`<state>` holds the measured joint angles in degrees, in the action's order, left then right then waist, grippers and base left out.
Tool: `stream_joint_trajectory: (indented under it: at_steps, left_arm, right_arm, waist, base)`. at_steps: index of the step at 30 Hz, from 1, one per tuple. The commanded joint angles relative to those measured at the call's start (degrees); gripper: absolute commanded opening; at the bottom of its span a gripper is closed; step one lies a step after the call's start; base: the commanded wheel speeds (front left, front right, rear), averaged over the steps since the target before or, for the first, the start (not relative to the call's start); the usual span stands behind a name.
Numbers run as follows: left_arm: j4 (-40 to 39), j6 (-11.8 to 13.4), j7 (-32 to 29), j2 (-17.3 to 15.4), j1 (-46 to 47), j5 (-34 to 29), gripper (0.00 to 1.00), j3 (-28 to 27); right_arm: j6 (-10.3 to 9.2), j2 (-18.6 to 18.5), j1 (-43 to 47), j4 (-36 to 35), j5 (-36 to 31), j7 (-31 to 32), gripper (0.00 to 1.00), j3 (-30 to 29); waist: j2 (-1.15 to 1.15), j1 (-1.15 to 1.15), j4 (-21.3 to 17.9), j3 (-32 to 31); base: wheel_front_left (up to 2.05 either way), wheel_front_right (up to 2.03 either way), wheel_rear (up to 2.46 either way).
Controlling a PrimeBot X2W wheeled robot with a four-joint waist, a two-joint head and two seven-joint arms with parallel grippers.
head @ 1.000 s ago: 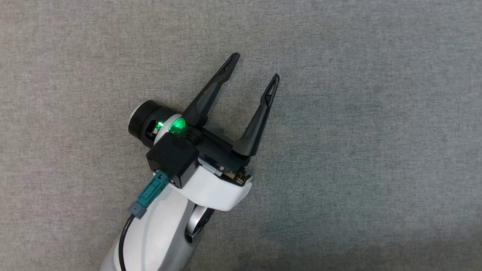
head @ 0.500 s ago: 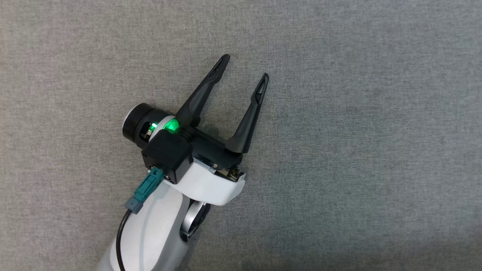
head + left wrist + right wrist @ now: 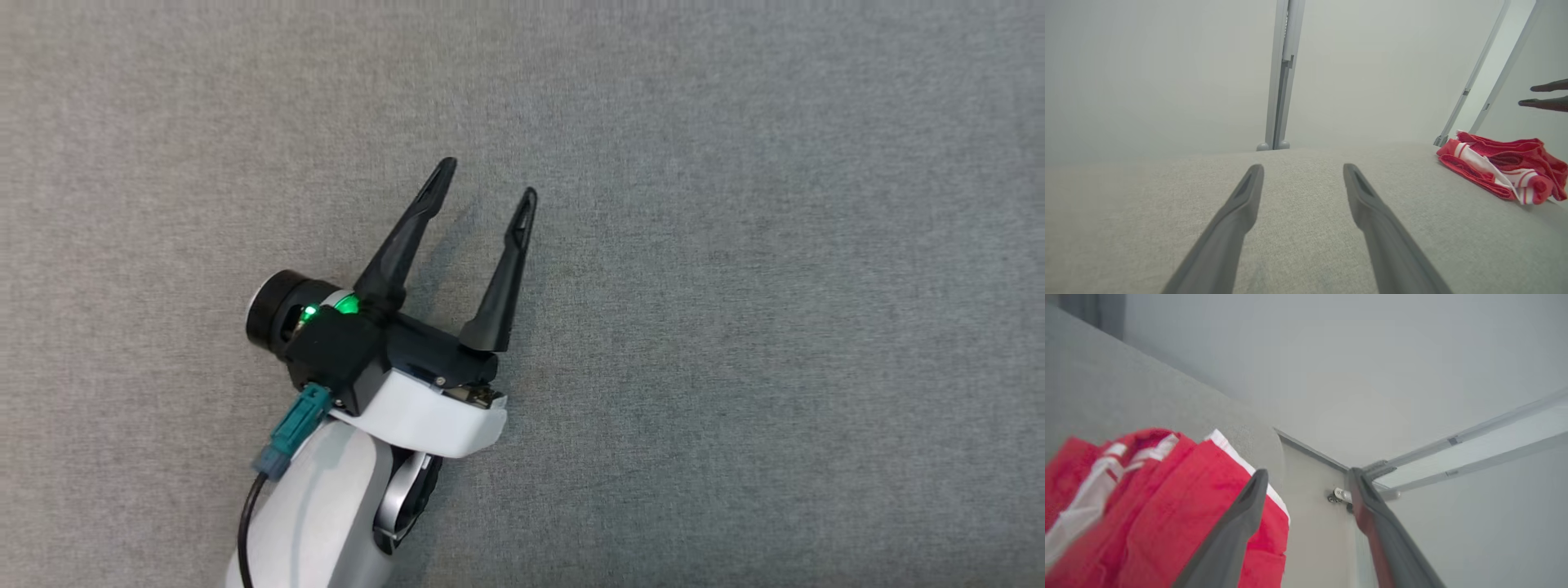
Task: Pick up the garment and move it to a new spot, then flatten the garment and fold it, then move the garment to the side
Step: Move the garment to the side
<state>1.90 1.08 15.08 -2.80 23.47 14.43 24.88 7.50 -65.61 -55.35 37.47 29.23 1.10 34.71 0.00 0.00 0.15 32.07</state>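
The garment (image 3: 1502,167) is a red cloth with white stripes, lying bunched in a folded heap near the far right corner of the grey fabric table (image 3: 775,286). My left gripper (image 3: 488,180) hovers open over bare table, nothing between its fingers, well to the left of the heap. In its own wrist view the left gripper (image 3: 1302,169) points across the table toward the back wall. My right gripper (image 3: 1308,473) stands open just above the garment (image 3: 1147,498), at its edge by the table corner, with nothing gripped. The right gripper (image 3: 1526,96) hangs above the heap.
Grey metal frame posts (image 3: 1282,73) stand behind the table against a pale wall, and more posts (image 3: 1453,453) run past the corner by the garment. The table edge drops away right beside the heap.
In the head view my left gripper sits lower and further left than a second ago, still open. The right gripper's jaws have opened.
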Motion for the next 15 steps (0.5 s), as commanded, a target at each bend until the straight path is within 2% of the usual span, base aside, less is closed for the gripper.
stream_joint_trajectory:
  at_steps: [1, 3, 8, 15]
  left_arm:
    - [-0.35, 0.40, -0.05, -0.26, -0.76, 0.51, 1.00, -0.78]
    - [-0.59, 0.73, -0.06, -0.26, -1.79, 0.77, 1.00, -1.68]
    - [-1.05, 1.10, -0.06, -0.26, -4.55, 0.66, 1.00, -4.85]
    - [-2.62, 1.33, -0.05, -0.25, -8.52, 3.29, 1.00, -11.80]
  right_arm:
    - [-0.02, 2.10, -0.97, -0.94, 2.08, -1.88, 1.00, -1.62]
    - [-0.02, 5.41, -1.30, -1.83, 5.44, -4.52, 1.00, -4.56]
    - [-0.03, 12.34, 1.57, -7.87, 10.65, -9.76, 1.00, -6.91]
    - [-0.02, 20.85, 9.25, -14.58, 13.08, -14.86, 1.00, -8.90]
  waist:
    - [0.00, 0.00, -0.04, -2.05]
    - [0.00, 0.00, -0.19, -3.66]
    - [0.00, 0.00, -0.41, -8.02]
    - [0.00, 0.00, 0.10, -13.56]
  base:
    - [0.00, 0.00, 0.00]
    - [0.00, 0.00, 0.00]
    - [0.00, 0.00, 0.00]
    - [0.00, 0.00, 0.00]
